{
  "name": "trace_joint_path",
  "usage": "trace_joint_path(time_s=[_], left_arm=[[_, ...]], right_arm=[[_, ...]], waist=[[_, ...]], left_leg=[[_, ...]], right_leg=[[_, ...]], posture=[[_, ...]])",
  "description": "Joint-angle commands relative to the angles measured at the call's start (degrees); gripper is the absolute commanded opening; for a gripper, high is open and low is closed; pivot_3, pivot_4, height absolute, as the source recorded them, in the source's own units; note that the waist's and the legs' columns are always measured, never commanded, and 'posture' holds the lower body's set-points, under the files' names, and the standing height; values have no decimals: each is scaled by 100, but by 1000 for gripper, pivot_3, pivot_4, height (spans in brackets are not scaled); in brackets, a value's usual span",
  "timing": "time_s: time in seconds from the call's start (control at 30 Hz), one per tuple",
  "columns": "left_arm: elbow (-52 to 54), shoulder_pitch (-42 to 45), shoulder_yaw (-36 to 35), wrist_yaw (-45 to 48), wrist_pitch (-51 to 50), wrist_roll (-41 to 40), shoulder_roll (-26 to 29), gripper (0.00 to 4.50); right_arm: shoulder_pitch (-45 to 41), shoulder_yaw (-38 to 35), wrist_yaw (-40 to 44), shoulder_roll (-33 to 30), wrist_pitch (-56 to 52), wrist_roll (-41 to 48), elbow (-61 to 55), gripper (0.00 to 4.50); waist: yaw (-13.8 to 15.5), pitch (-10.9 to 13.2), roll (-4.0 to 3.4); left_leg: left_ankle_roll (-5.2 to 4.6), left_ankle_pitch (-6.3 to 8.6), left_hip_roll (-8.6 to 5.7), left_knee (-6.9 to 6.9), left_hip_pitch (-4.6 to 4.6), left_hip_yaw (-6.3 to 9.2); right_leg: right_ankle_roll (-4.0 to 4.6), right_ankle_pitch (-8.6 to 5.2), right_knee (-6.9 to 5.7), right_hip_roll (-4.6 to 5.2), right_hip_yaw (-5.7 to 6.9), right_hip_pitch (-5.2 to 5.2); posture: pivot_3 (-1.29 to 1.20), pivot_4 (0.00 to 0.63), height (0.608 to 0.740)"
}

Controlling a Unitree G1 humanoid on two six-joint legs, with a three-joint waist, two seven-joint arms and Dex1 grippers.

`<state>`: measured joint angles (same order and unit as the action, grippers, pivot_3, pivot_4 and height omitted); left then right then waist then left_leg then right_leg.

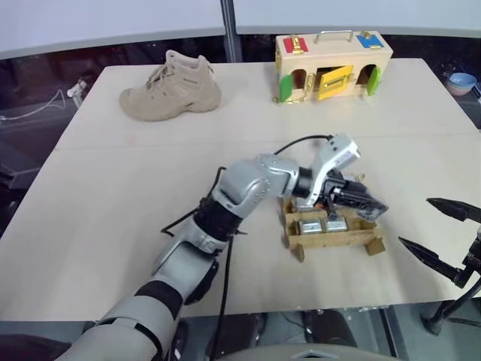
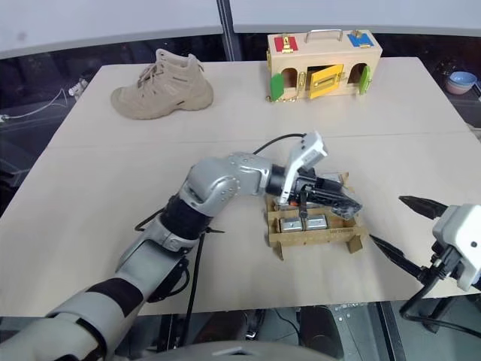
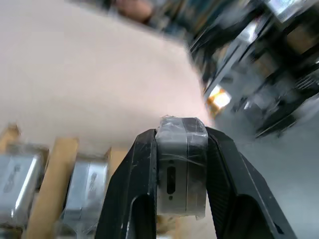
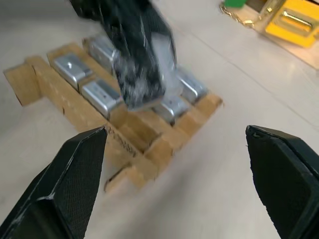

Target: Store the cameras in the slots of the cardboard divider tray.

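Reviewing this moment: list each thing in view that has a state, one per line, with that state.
Left claw: shut on a camera, over the tray.
Right claw: open, nothing between its fingers, beside the tray.
Held camera: clamped between the fingers, not yet in a slot.
Cardboard divider tray: partly filled; several cameras sit in slots.
Wooden box: yellow door ajar.
Boot: upright on its sole.

Silver-grey cameras (image 4: 99, 94) sit slotted in the brown cardboard divider tray (image 4: 149, 154).
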<state>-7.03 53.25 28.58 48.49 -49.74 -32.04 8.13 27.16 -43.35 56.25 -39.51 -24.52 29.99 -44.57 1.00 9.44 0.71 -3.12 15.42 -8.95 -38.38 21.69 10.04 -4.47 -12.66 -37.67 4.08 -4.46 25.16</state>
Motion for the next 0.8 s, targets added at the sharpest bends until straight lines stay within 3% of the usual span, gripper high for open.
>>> trace_joint_path(time_s=[0.03,0.5,0.8], left_arm=[[-41,121,86,216,17,271,-30,723],[-750,463,589,931,745,1512,-137,723],[-361,603,700,946,480,1916,-230,723]], right_arm=[[59,-119,-203,9,117,99,-313,4412],[633,-330,246,-264,349,186,-113,4412],[263,-582,840,-869,544,336,651,4412]], waist=[[-9,1,1],[1,1,2],[-1,3,5]], left_leg=[[0,0,0,-1,1,0],[0,0,1,0,2,4],[-1,1,2,-2,3,1]], right_leg=[[0,0,0,0,-1,1],[-1,0,4,-1,4,1],[-3,0,7,0,3,-1]], posture=[[0,150,740],[0,150,740],[0,150,740]])
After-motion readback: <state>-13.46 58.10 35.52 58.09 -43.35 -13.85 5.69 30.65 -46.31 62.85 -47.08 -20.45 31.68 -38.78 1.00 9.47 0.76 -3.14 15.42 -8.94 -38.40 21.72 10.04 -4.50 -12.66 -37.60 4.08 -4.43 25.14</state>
